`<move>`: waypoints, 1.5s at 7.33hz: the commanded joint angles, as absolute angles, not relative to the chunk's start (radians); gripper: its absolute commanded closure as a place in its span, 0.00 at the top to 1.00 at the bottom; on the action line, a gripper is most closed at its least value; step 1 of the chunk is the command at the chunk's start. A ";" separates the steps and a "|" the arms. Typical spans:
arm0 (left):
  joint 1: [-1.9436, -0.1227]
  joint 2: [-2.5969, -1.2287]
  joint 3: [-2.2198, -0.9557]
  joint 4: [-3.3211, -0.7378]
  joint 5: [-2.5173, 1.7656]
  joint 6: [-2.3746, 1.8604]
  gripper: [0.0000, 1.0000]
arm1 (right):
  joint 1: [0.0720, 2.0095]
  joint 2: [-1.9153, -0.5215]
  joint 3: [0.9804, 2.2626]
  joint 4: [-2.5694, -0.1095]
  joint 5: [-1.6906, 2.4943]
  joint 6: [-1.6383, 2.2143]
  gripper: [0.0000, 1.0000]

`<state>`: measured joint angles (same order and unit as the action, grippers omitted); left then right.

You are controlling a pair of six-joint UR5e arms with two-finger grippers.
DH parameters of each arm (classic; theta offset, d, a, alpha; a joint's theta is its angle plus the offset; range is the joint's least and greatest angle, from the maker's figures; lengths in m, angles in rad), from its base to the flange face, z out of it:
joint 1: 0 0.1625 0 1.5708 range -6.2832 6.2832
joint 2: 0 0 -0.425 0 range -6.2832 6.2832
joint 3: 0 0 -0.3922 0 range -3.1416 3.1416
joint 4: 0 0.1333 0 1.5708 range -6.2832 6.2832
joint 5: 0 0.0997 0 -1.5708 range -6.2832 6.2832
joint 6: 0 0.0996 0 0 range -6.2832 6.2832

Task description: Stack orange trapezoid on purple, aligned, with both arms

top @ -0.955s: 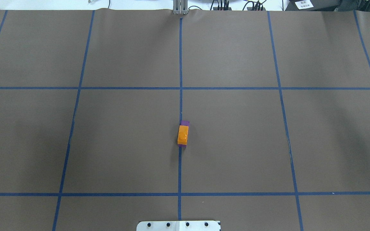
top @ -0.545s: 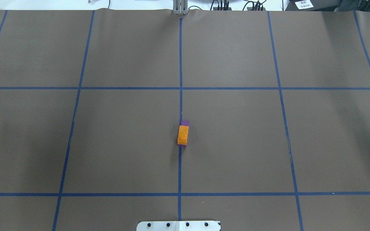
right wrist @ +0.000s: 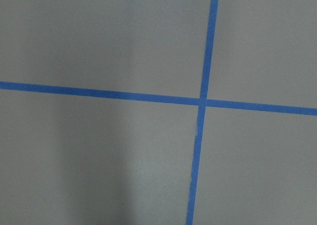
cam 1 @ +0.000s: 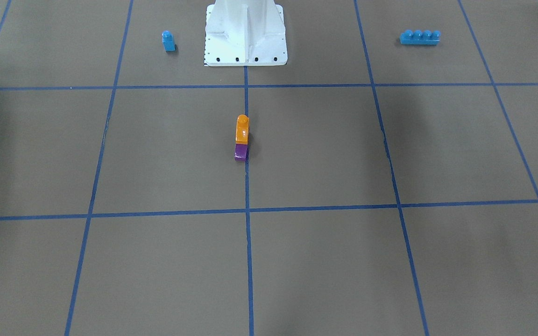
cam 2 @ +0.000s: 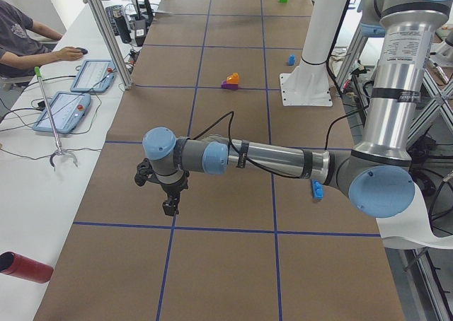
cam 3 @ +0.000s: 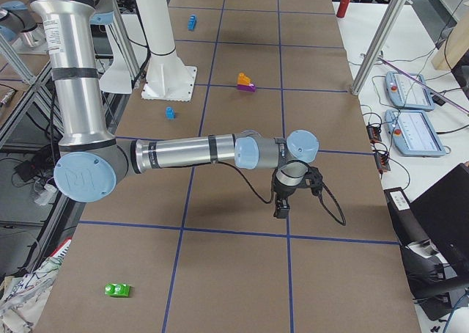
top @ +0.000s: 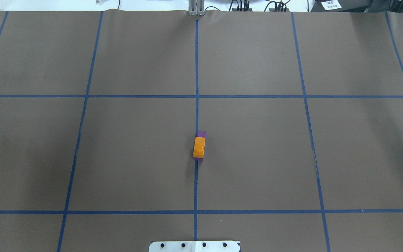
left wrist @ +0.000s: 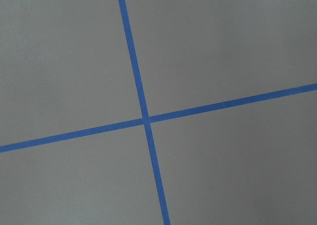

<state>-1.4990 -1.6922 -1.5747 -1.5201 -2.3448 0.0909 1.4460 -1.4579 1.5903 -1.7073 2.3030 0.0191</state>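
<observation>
The orange trapezoid (top: 199, 147) sits on top of the purple brick (top: 201, 134) on the centre tape line; neither gripper touches it. In the front-facing view the orange (cam 1: 242, 129) stands over the purple (cam 1: 241, 152), which shows at one end. My left gripper (cam 2: 170, 208) hangs over the table far from the stack, in the exterior left view only. My right gripper (cam 3: 281, 211) hangs far from the stack, in the exterior right view and at the top edge of the exterior left view. I cannot tell if either is open or shut. Both wrist views show only bare mat and tape.
A small blue single-stud brick (cam 1: 168, 41) and a long blue four-stud brick (cam 1: 420, 37) lie on either side of the white pedestal (cam 1: 245, 32). A green brick (cam 3: 117, 290) lies near the table's right end. Operators' tablets (cam 2: 64, 109) sit on the side table.
A black part of the right gripper at the overhead view's right edge one second ago has left that view. The orange-on-purple stack has not moved.
</observation>
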 commanded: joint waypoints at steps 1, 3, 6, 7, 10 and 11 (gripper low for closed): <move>-1.499 -1.694 -1.575 -1.520 -2.350 0.081 1.00 | 1.454 -1.460 1.592 -1.707 2.309 0.014 1.00; -1.499 -1.697 -1.577 -1.522 -2.347 0.081 1.00 | 1.465 -1.468 1.594 -1.707 2.318 0.011 1.00; -1.499 -1.694 -1.571 -1.522 -2.349 0.080 1.00 | 1.465 -1.479 1.598 -1.706 2.316 0.006 1.00; -1.499 -1.694 -1.569 -1.522 -2.344 0.080 1.00 | 1.465 -1.488 1.612 -1.706 2.315 0.008 1.00; -1.499 -1.694 -1.569 -1.523 -2.342 0.081 1.00 | 1.465 -1.511 1.651 -1.706 2.313 0.018 1.00; -1.499 -1.692 -1.575 -1.523 -2.345 0.083 1.00 | 1.465 -1.511 1.651 -1.706 2.313 0.020 1.00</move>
<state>-1.4987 -1.6935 -1.5707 -1.5231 -2.3433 0.0815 1.4649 -1.5090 1.6476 -1.7058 2.3133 0.0175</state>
